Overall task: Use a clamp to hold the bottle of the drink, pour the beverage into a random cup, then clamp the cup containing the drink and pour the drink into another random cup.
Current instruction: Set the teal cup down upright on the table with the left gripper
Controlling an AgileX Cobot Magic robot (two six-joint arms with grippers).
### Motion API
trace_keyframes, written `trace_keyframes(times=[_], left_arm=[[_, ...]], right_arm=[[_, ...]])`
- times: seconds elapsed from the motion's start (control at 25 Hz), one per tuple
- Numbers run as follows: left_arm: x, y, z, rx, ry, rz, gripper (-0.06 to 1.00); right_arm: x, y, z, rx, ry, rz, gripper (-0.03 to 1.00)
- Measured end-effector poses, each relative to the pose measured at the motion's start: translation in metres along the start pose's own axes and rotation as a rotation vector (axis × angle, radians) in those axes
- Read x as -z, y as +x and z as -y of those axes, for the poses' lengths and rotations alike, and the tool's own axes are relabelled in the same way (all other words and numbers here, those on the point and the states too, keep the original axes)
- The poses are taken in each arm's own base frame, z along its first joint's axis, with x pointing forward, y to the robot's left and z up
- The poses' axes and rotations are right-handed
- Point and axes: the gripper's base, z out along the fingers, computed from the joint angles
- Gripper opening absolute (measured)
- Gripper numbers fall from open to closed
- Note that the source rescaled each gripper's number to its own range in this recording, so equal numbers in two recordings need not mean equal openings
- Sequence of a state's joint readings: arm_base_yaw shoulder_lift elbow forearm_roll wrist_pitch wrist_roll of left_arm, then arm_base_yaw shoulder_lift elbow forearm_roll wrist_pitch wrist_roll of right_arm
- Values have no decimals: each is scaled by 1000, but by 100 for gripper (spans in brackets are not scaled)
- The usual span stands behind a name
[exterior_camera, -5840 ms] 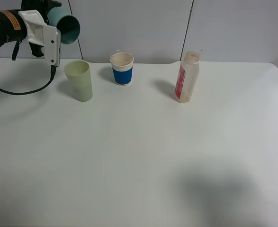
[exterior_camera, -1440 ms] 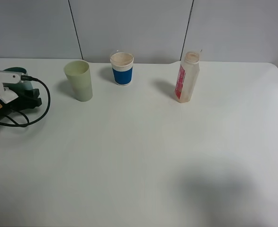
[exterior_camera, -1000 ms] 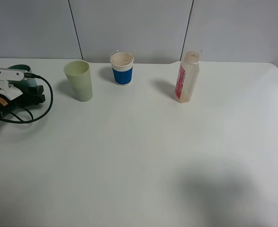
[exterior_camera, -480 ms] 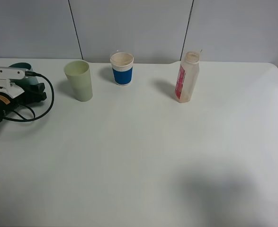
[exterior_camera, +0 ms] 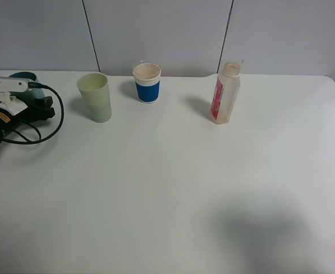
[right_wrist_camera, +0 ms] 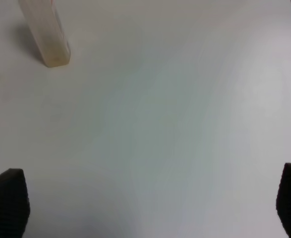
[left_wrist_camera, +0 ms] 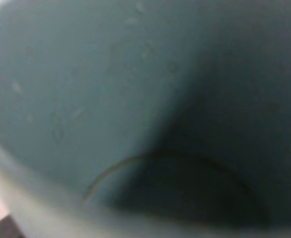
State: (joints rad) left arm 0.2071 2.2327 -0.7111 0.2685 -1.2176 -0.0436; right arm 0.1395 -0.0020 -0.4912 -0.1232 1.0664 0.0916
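Across the wide white tabletop (exterior_camera: 173,188) the task's things stand well apart along the far edge: a clear plastic drink bottle with a red label (exterior_camera: 226,93) to the right, a paper cup with a blue sleeve (exterior_camera: 147,83) in the middle, a pale green plastic tumbler (exterior_camera: 96,96) left of it, all upright. The left tool (exterior_camera: 29,103) sits low at the far left edge, clamped narrow on a dark teal plastic cup (left_wrist_camera: 135,99) whose inner wall fills the left wrist view; whether that cup rests on the tabletop cannot be told. The right tool (right_wrist_camera: 150,198) stands wide, holding nothing, with the bottle far ahead of it. Risks, by judgement: a release before the teal cup is seated could tip it; the trailing black cable (exterior_camera: 39,131) near the tumbler might snag; residue could drip.
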Motion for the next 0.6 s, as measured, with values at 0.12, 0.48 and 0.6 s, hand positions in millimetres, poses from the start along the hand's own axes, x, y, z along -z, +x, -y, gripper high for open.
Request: trace_keyframes(times=[0.12, 0.48, 0.6], left_arm=[[0, -3, 0, 6, -1, 9, 11], [0, -5, 0, 71, 0, 14, 49], [0, -5, 0, 82, 0, 14, 49]], right_arm=[[0, 0, 0, 0, 0, 0, 100], [0, 0, 0, 0, 0, 0, 100], [0, 0, 0, 0, 0, 0, 100]])
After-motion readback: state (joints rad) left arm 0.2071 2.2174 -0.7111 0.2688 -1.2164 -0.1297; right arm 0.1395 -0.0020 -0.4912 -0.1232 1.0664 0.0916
